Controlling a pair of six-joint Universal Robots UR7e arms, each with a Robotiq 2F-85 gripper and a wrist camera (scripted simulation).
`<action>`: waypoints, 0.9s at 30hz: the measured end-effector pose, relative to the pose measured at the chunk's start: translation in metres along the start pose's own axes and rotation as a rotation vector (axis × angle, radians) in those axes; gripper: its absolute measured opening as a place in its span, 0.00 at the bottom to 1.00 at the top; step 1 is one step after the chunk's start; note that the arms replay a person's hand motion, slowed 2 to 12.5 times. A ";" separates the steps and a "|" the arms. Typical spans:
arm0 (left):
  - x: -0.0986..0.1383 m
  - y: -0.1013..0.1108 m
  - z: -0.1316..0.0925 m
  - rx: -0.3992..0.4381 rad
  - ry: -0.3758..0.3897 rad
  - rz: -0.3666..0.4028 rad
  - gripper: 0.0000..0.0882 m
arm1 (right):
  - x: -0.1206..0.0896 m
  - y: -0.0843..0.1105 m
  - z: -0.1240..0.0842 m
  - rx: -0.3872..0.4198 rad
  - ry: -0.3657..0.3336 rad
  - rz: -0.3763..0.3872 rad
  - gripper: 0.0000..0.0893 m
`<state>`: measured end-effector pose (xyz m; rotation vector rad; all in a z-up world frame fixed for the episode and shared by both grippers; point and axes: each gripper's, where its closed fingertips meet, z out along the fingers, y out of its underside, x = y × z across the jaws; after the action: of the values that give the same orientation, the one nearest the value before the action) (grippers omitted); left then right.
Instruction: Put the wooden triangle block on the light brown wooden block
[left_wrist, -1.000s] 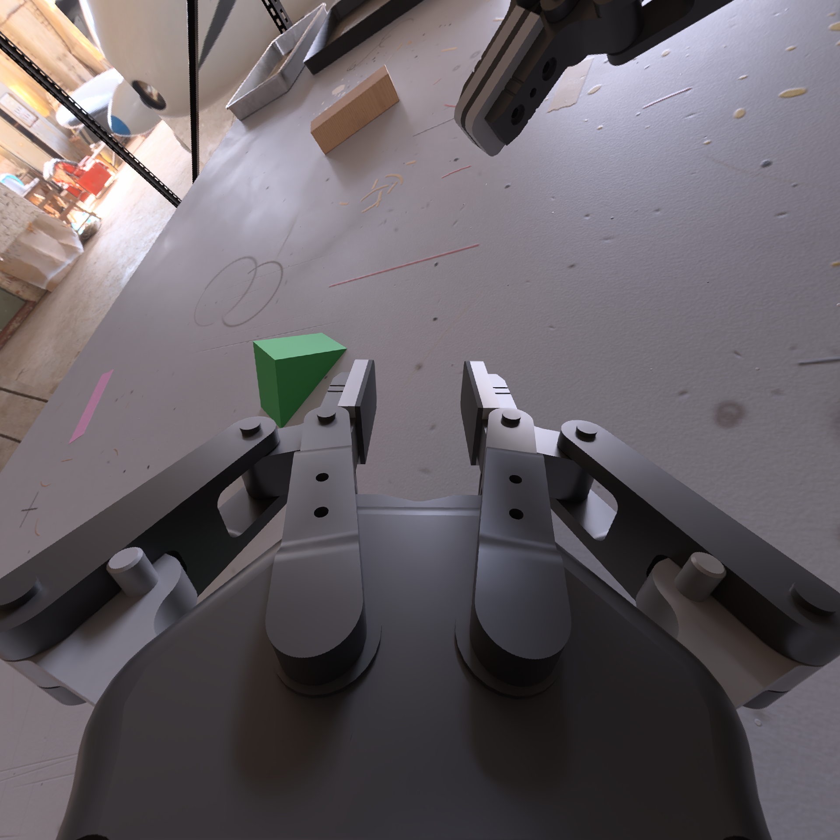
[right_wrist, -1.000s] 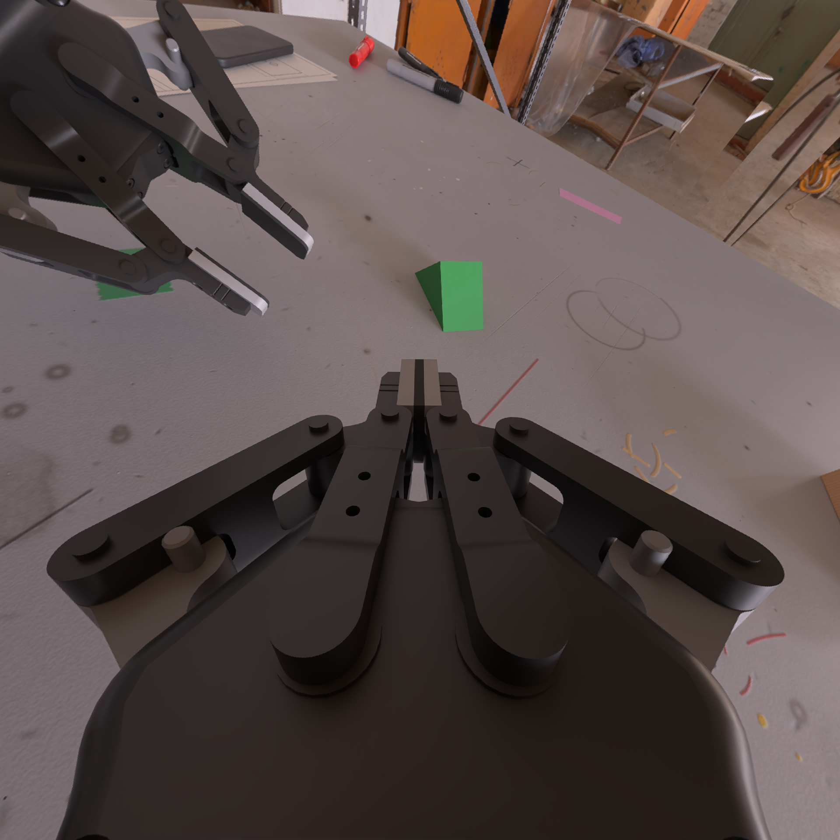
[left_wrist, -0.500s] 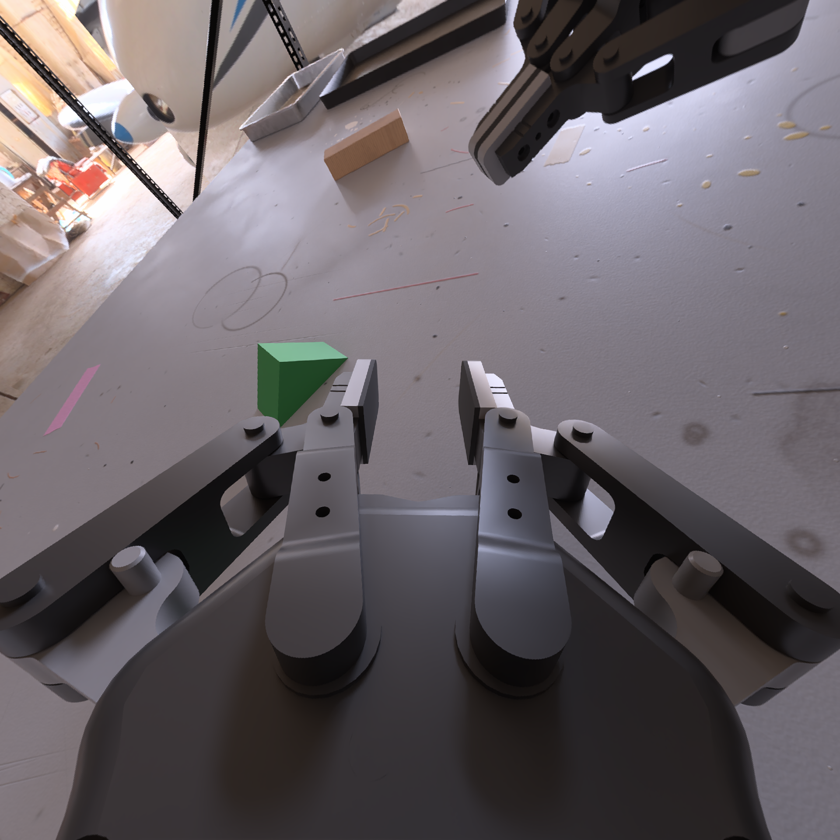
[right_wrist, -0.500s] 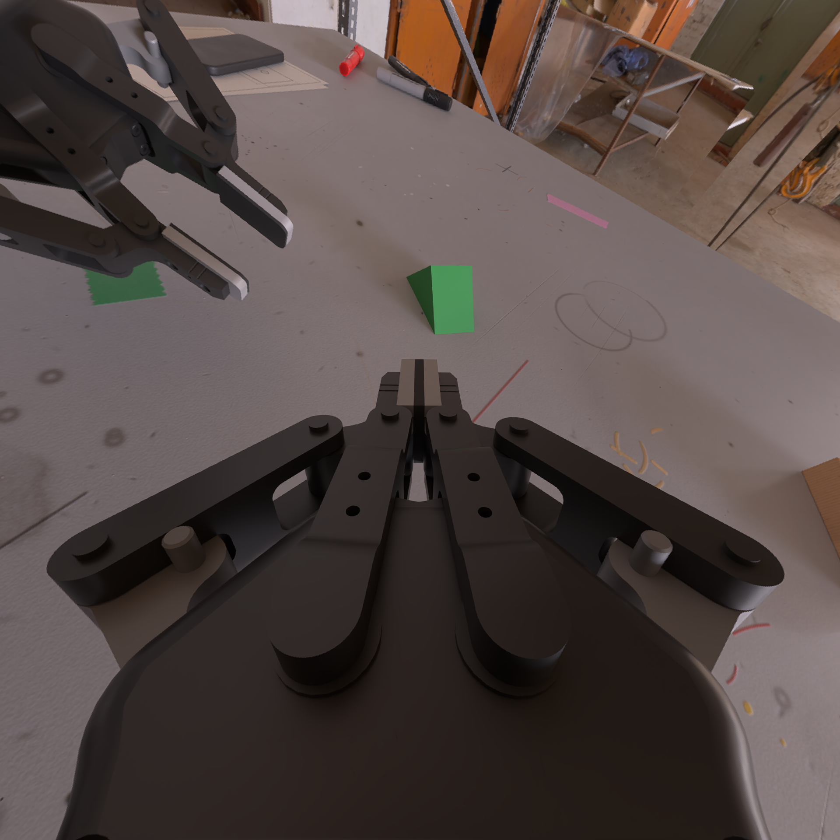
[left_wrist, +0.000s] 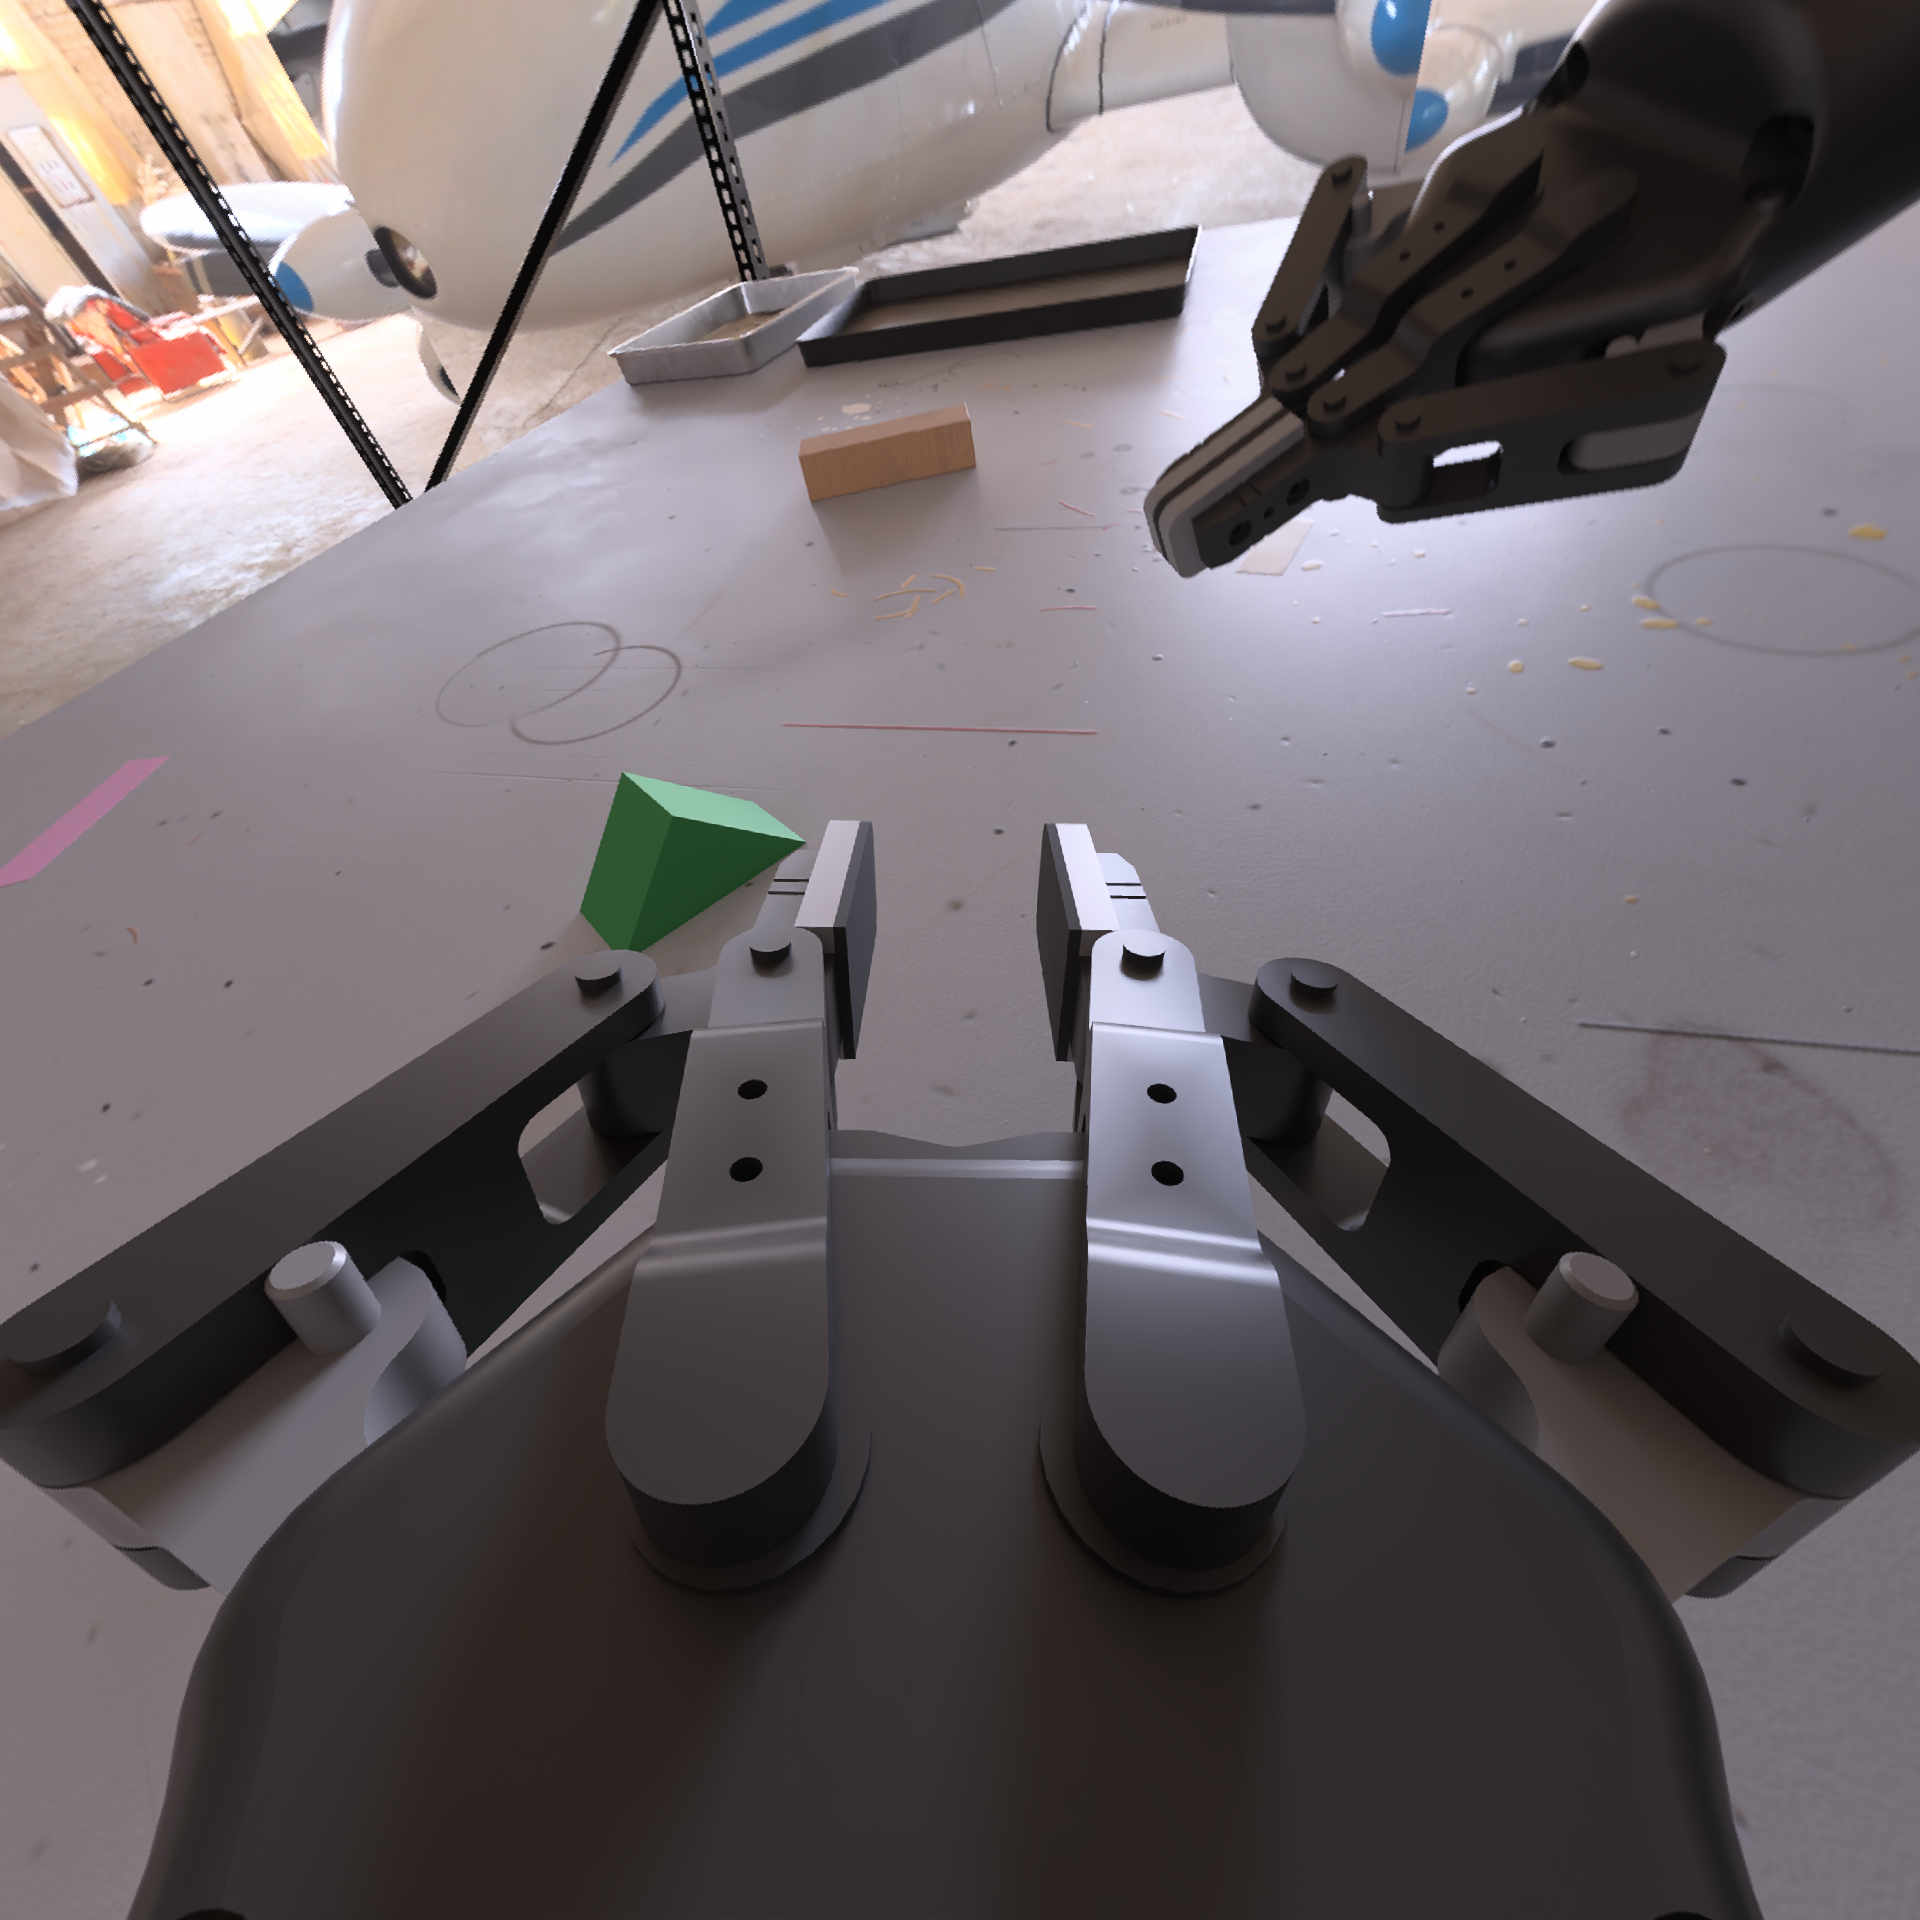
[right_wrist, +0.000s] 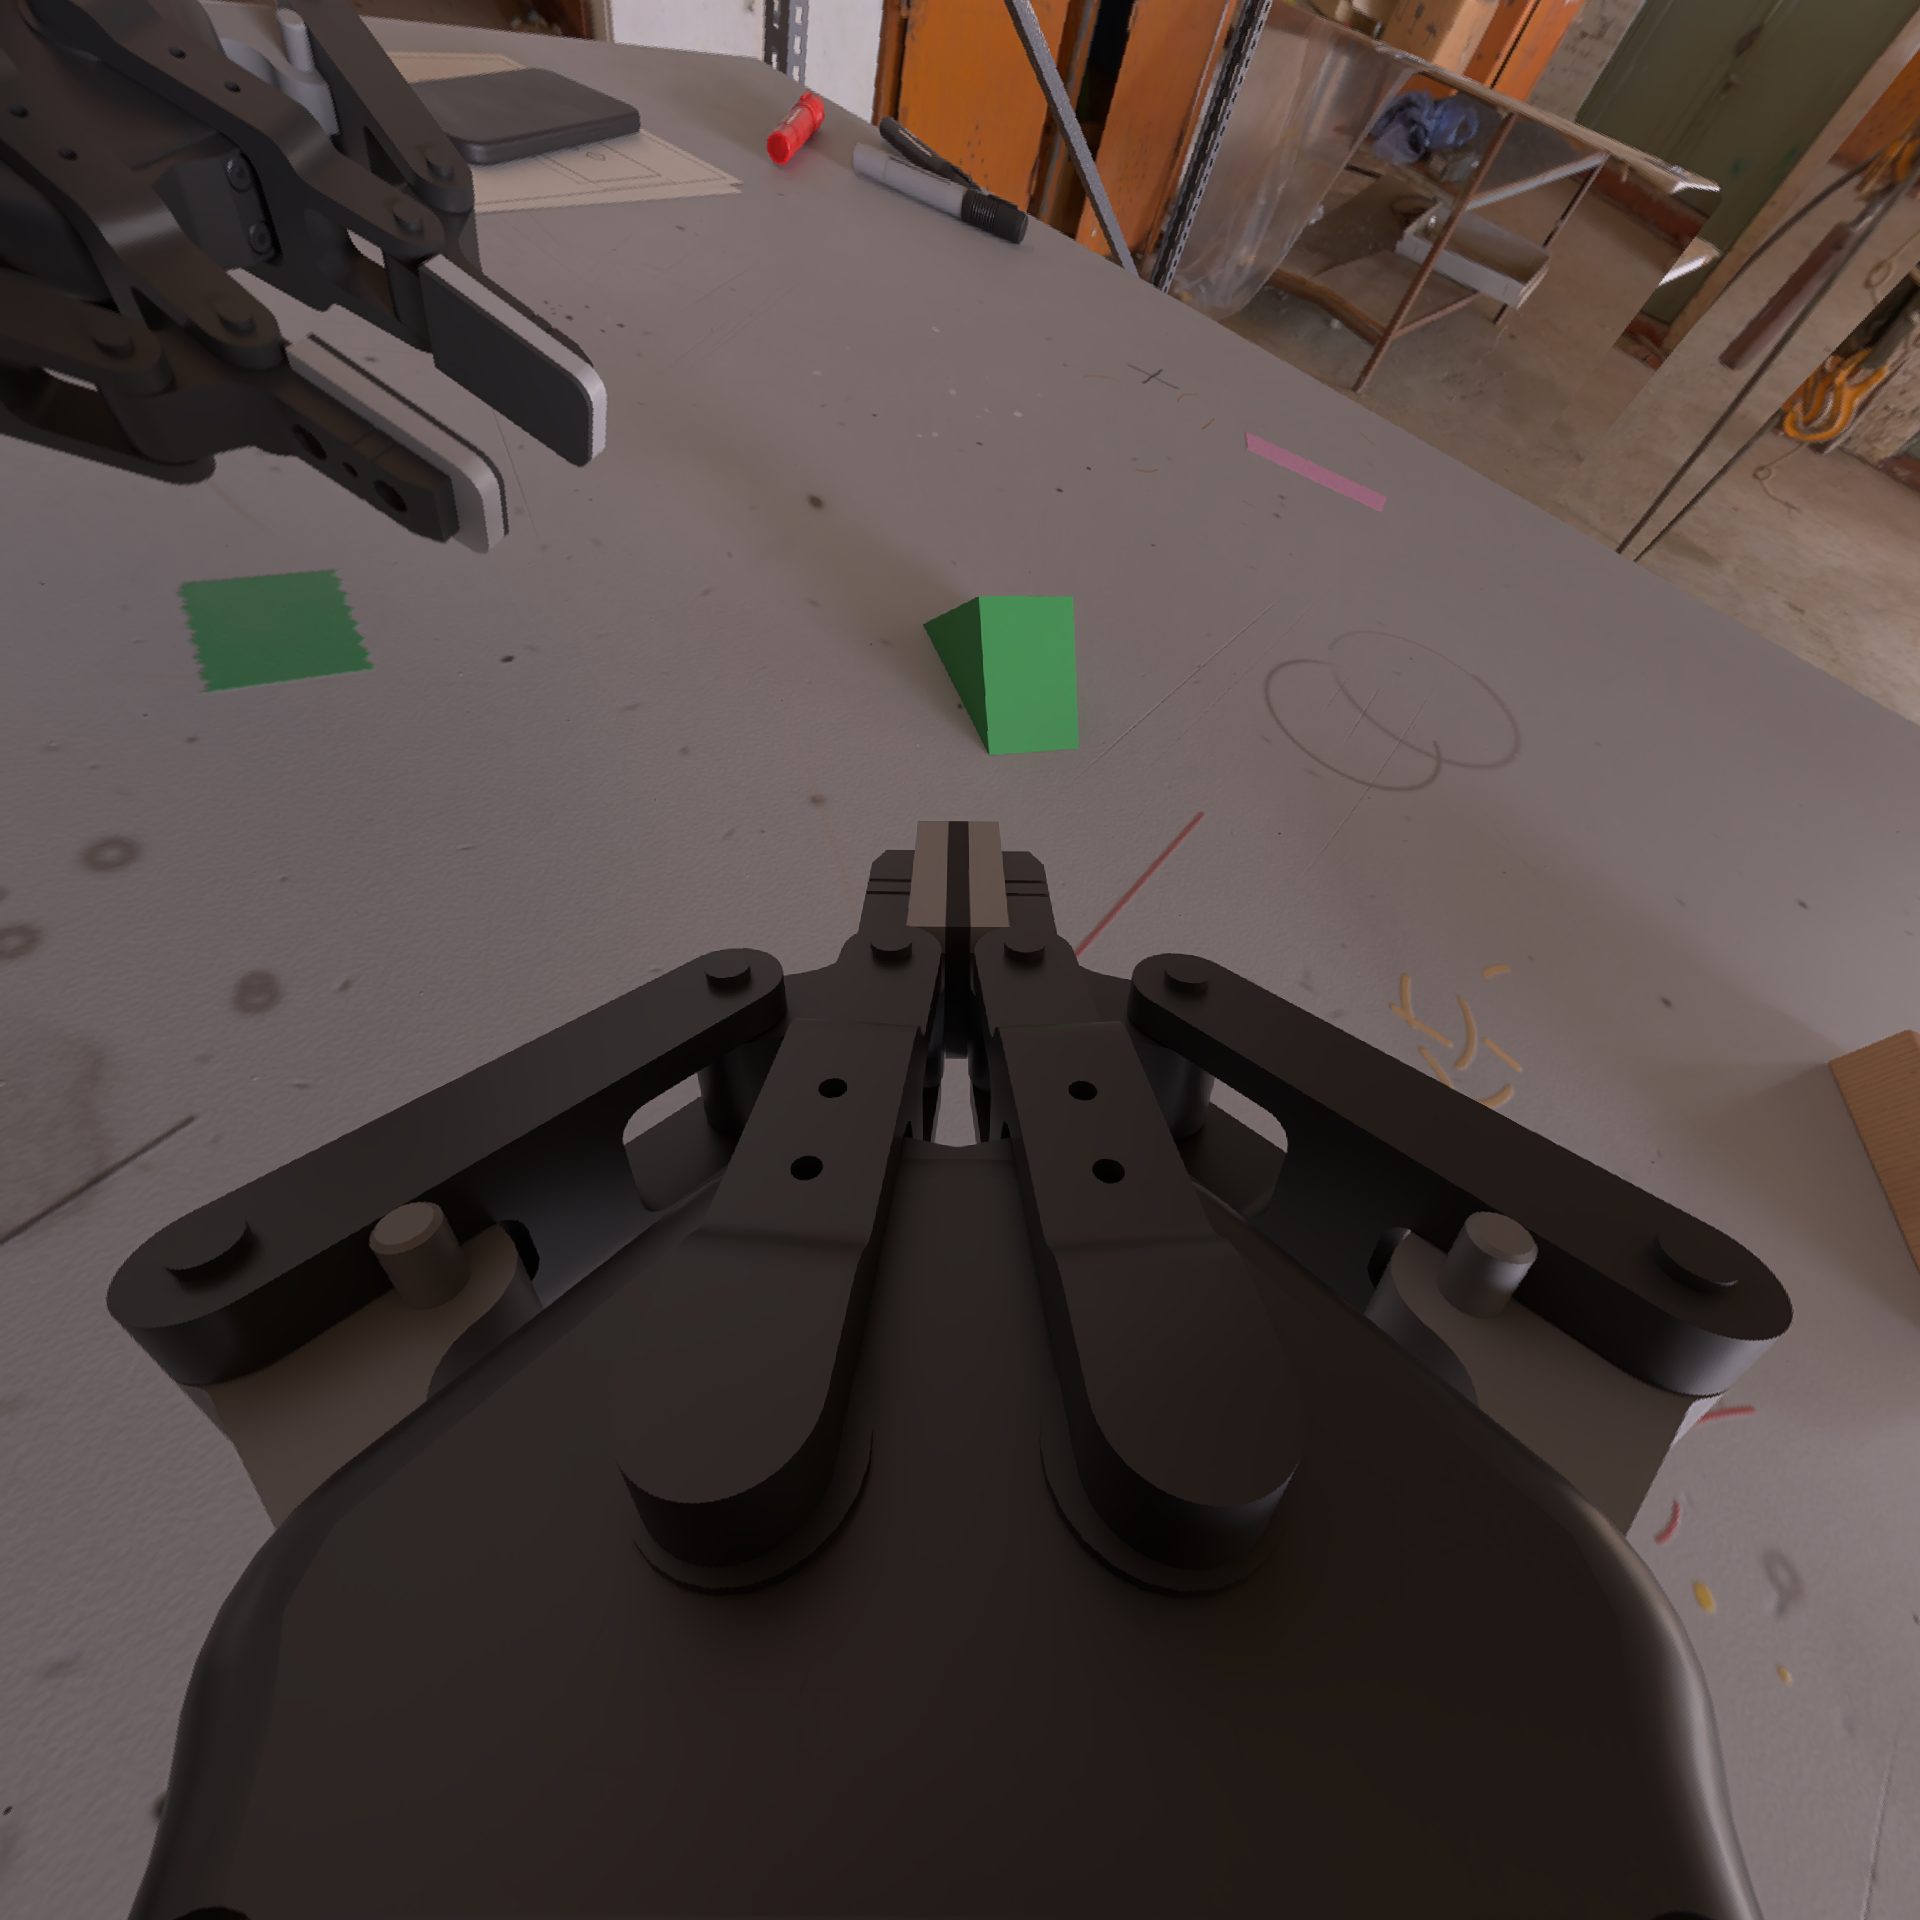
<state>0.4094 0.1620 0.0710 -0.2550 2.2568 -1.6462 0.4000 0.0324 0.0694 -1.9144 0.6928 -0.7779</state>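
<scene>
A green triangle block (left_wrist: 675, 868) lies on the grey table, just left of my left gripper (left_wrist: 956, 883), which is open and empty above the table. The light brown wooden block (left_wrist: 888, 452) lies farther back, towards the table's far edge. My right gripper (right_wrist: 958, 868) is shut and empty; it also shows in the left wrist view (left_wrist: 1226, 509) at the upper right. In the right wrist view the triangle block (right_wrist: 1013, 675) lies ahead of the shut fingers, the left gripper (right_wrist: 520, 457) hangs at the upper left, and a corner of the brown block (right_wrist: 1881, 1122) shows at the right edge.
A metal tray (left_wrist: 727, 322) and a dark flat tray (left_wrist: 997, 301) sit at the far table edge. A green square patch (right_wrist: 272, 629), a red marker (right_wrist: 795, 127), a black marker (right_wrist: 935, 192) and a dark pad on paper (right_wrist: 540, 130) lie on the table.
The left wrist view has tilted up and swung, so the brown block and trays sit nearer the centre. The right gripper has stayed about where it was. The left gripper has closed a little; the right has stayed shut.
</scene>
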 end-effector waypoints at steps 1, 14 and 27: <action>-0.001 -0.001 -0.002 0.009 -0.001 -0.017 0.32 | 0.000 0.000 0.000 0.000 -0.001 0.001 0.00; -0.023 -0.009 -0.022 0.122 -0.039 -0.168 0.21 | 0.000 0.003 0.001 -0.009 -0.006 0.014 0.00; -0.038 -0.018 -0.035 0.203 -0.068 -0.242 0.07 | 0.002 0.005 0.007 -0.038 0.002 0.017 0.17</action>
<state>0.4308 0.2005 0.1035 -0.5418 2.0548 -1.9403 0.4059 0.0333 0.0629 -1.9399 0.7287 -0.7610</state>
